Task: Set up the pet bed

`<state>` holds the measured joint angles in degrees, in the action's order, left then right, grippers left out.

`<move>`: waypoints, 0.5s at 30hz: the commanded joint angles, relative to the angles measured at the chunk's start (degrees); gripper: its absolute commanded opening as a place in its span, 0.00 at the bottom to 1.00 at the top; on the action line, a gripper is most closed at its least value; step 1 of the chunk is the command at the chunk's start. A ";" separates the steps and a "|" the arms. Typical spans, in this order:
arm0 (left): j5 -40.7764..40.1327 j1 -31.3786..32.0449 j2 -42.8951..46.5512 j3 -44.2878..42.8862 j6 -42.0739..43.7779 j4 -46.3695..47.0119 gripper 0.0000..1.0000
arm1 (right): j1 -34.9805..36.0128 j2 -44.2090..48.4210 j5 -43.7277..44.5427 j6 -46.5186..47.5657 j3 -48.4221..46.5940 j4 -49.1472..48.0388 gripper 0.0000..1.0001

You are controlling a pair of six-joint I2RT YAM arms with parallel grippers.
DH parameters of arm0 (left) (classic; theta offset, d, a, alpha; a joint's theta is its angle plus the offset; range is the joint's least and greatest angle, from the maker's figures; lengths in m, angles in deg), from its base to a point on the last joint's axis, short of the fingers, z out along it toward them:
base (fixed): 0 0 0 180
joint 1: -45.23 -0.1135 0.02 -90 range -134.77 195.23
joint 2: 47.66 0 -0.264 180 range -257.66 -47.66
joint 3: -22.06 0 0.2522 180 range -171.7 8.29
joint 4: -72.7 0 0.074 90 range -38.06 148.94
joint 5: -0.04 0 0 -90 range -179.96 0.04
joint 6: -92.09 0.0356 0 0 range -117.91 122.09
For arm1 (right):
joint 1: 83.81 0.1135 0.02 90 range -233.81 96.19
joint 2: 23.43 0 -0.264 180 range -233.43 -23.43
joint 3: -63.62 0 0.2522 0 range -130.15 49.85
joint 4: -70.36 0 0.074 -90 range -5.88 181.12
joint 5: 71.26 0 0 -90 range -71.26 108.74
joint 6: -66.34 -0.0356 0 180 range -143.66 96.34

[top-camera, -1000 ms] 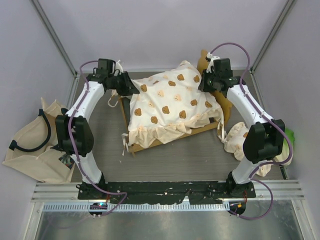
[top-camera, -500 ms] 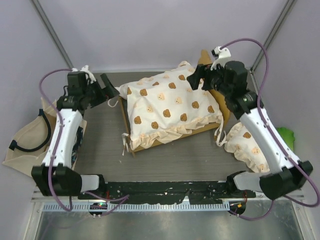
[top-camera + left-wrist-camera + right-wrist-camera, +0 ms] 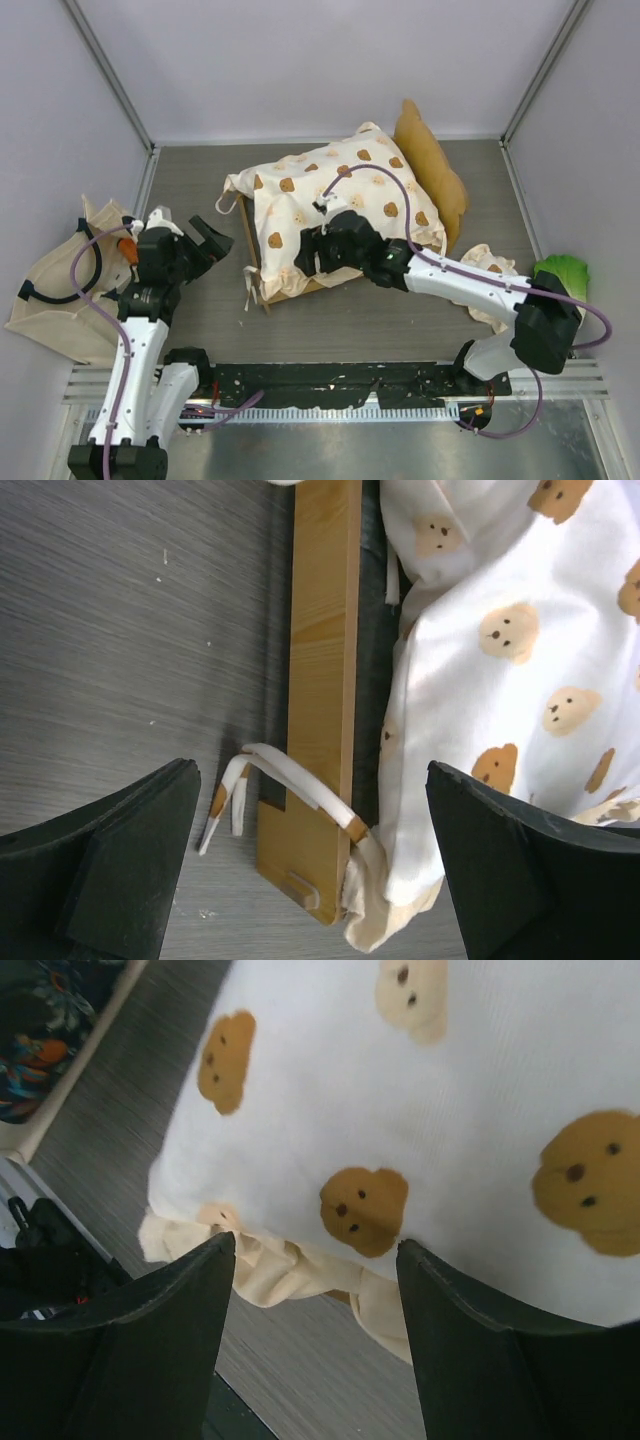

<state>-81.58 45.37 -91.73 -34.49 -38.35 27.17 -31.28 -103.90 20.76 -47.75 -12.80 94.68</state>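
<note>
The pet bed stands mid-table, a light-wood frame with its scalloped headboard at the back right. The cream bear-print cushion lies on it and droops over the front rail. My left gripper hovers open just left of the bed, holding nothing. In the left wrist view its jaws frame the wooden side rail, a cushion tie and the cushion corner. My right gripper hangs open over the cushion's front edge, empty.
A beige tote bag with black handles lies at the far left. A small bear-print pillow sits right of the bed, partly under the right arm. A green lettuce toy lies at the right edge.
Both grippers have let go of the cushion's back corners and opened. The left arm drew back toward the near left; the right arm swung across to the bed's front.
</note>
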 commanded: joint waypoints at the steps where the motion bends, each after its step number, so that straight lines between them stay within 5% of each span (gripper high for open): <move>1: -1.44 0.12 5.84 2.18 -3.14 3.30 1.00 | 2.74 -3.28 5.35 -9.29 1.75 -9.69 0.69; 8: 1.99 0.12 5.66 4.64 -1.48 3.99 1.00 | 1.71 -11.37 21.17 -5.62 -0.63 -8.19 0.57; 15: 6.03 0.12 4.09 6.40 0.10 5.49 1.00 | 1.60 -7.00 16.68 -0.86 2.53 -10.22 0.57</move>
<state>-78.39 45.40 -86.99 -27.98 -39.71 29.18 -29.94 -115.86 34.40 -51.64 -11.09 88.41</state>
